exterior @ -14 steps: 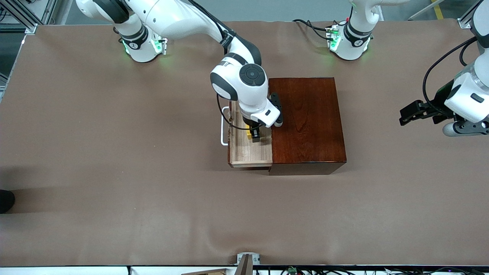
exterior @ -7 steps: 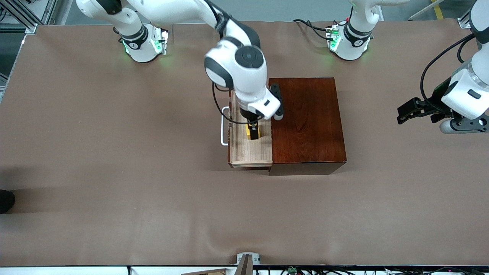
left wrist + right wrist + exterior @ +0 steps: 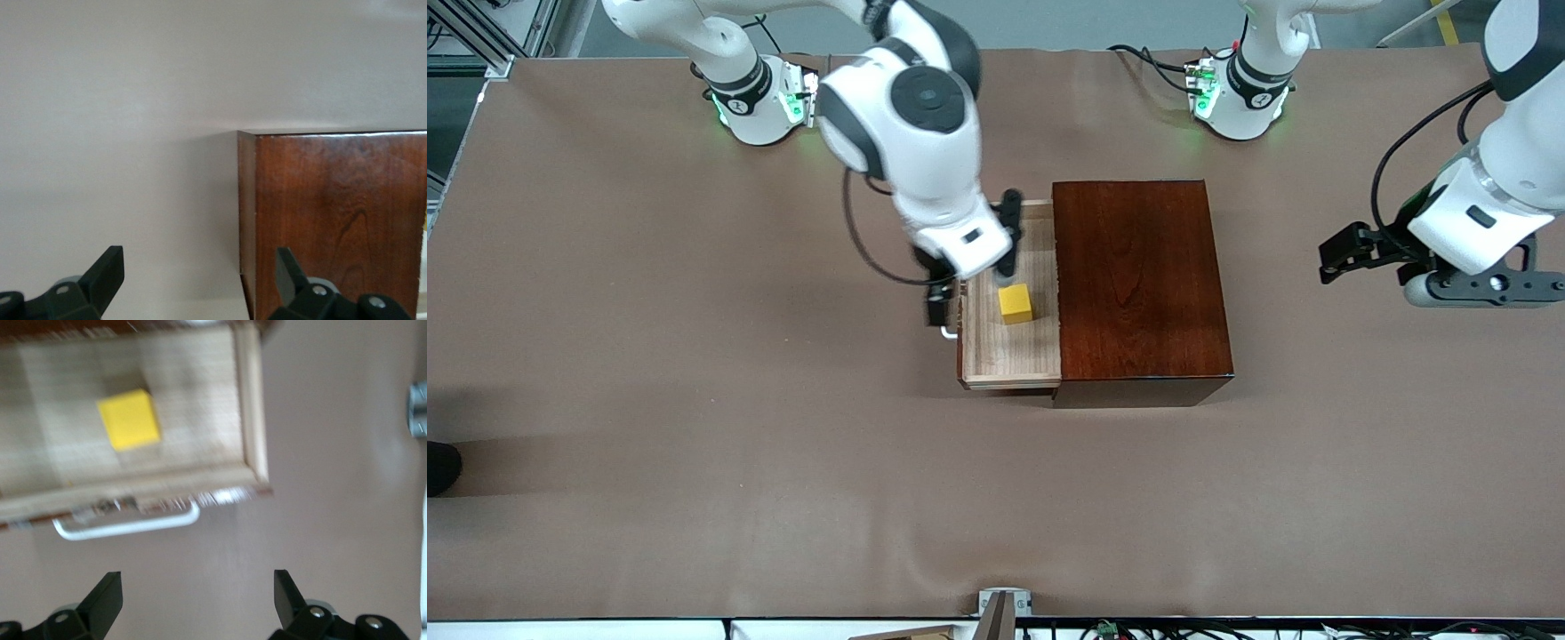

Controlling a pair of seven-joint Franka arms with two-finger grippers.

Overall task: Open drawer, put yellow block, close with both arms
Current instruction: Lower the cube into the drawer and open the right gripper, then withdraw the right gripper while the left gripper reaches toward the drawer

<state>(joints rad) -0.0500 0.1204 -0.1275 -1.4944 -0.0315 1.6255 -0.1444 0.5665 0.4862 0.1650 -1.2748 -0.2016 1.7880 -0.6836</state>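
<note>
The yellow block (image 3: 1015, 303) lies free on the floor of the open drawer (image 3: 1009, 356), which is pulled out of the dark mahogany box (image 3: 1138, 284). My right gripper (image 3: 936, 302) is open and empty, up over the drawer's front and white handle (image 3: 947, 333). In the right wrist view the block (image 3: 129, 419), the drawer's rim (image 3: 250, 420) and the handle (image 3: 127, 527) show ahead of the open right gripper (image 3: 197, 583). My left gripper (image 3: 1334, 258) is open and empty over the table toward the left arm's end. The left wrist view shows the left gripper (image 3: 200, 257) facing the box (image 3: 333, 213).
The brown table cover (image 3: 783, 462) spreads round the box. The two arm bases (image 3: 760, 107) (image 3: 1240, 98) stand along the table's edge farthest from the front camera. A small metal fitting (image 3: 1003, 604) sits at the edge nearest to it.
My right gripper has let go of the yellow block, opened, risen and moved off toward the drawer's handle. The block stays in the drawer. My left gripper has moved a little toward the box.
</note>
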